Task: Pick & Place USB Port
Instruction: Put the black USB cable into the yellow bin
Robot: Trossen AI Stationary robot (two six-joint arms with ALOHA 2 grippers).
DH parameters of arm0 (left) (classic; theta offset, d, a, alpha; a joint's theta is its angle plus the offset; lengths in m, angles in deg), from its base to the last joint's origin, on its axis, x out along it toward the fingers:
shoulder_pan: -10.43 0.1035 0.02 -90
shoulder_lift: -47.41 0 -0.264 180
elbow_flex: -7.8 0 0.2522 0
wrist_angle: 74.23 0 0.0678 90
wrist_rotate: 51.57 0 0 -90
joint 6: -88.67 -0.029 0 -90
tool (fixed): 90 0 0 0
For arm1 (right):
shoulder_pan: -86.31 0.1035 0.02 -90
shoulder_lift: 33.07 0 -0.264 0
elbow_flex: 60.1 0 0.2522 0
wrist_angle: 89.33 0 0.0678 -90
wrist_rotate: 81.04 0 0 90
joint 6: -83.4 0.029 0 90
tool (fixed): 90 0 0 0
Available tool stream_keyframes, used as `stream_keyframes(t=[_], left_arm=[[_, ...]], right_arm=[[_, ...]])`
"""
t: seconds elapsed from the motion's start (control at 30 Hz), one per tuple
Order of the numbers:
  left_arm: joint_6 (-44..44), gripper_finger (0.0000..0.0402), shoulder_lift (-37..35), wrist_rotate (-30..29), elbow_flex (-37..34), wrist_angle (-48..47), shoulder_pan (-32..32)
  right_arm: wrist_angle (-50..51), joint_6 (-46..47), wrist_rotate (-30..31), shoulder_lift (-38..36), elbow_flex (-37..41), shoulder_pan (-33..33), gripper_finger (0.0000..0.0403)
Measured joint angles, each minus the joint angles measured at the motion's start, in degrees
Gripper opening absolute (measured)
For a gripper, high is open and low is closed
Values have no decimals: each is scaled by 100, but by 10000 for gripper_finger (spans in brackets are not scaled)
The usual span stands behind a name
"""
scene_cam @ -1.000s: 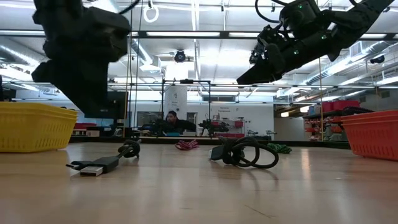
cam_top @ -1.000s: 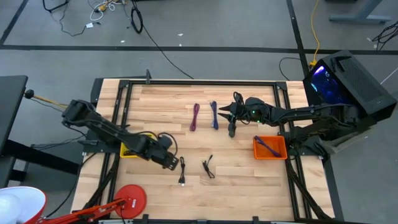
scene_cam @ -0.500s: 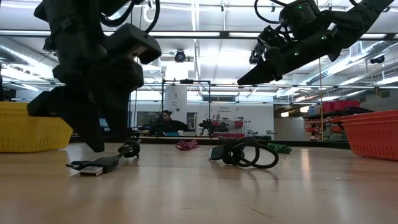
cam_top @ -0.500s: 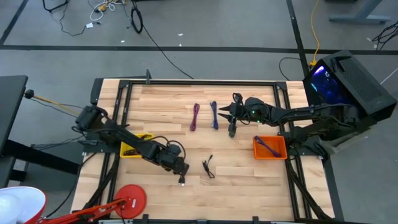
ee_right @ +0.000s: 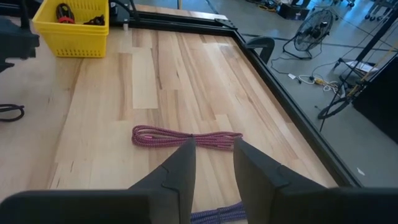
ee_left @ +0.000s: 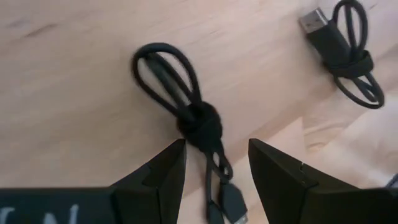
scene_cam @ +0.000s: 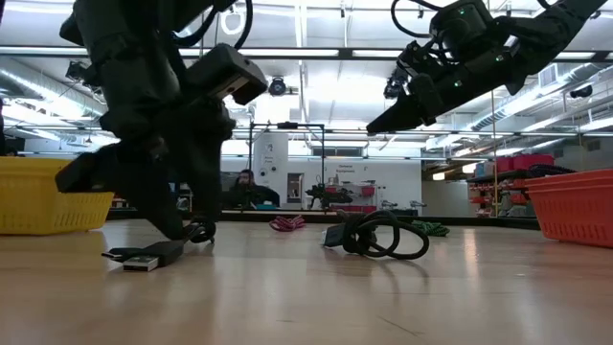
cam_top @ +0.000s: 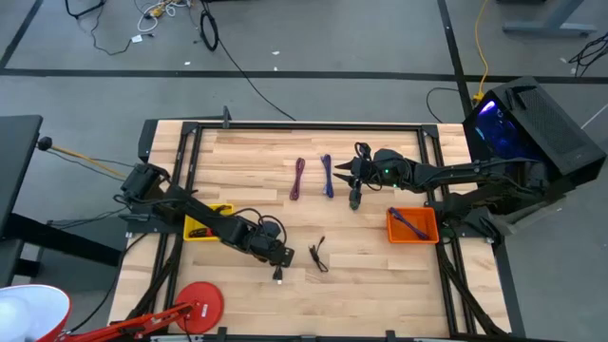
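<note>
We see left claw [ee_left: 214, 163] released, straddling knotted black USB cable [ee_left: 198, 121] on wooden surface [cam_top: 380, 275]; off-centre closing risks pinching one loose loop; right claw [ee_right: 213, 163] parted, empty.

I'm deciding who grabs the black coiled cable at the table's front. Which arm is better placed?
Left. The left gripper hangs right over the black cable, fingers open astride it. The right gripper waits far off, above the purple cable.
</note>
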Motion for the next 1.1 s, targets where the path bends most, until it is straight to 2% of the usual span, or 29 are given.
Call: stream_keyframes(t=[0.23, 0.33, 0.4, 0.53, 0.57, 0.83, 1.1], left_arm=[[-60, 180, 203, 52, 3, 188, 81], [-217, 164, 210, 60, 14, 53, 102], [-347, 133, 214, 80, 14, -35, 102], [-729, 33, 220, 75, 2, -146, 104], [-812, 21, 220, 40, 1, -148, 102], [-1307, 13, 134, -134, -1, -121, 98], [-2757, 13, -128, -632, 586, -351, 346]], right_arm=[[14, 0, 0, 0, 0, 0, 110], [36, 0, 0, 0, 0, 0, 110], [33, 4, 0, 0, 0, 2, 110], [35, 9, 0, 0, 0, 0, 110], [33, 12, 0, 0, 0, 0, 110], [38, 45, 0, 0, 0, 2, 110], [29, 45, 1, 0, 0, 0, 110]])
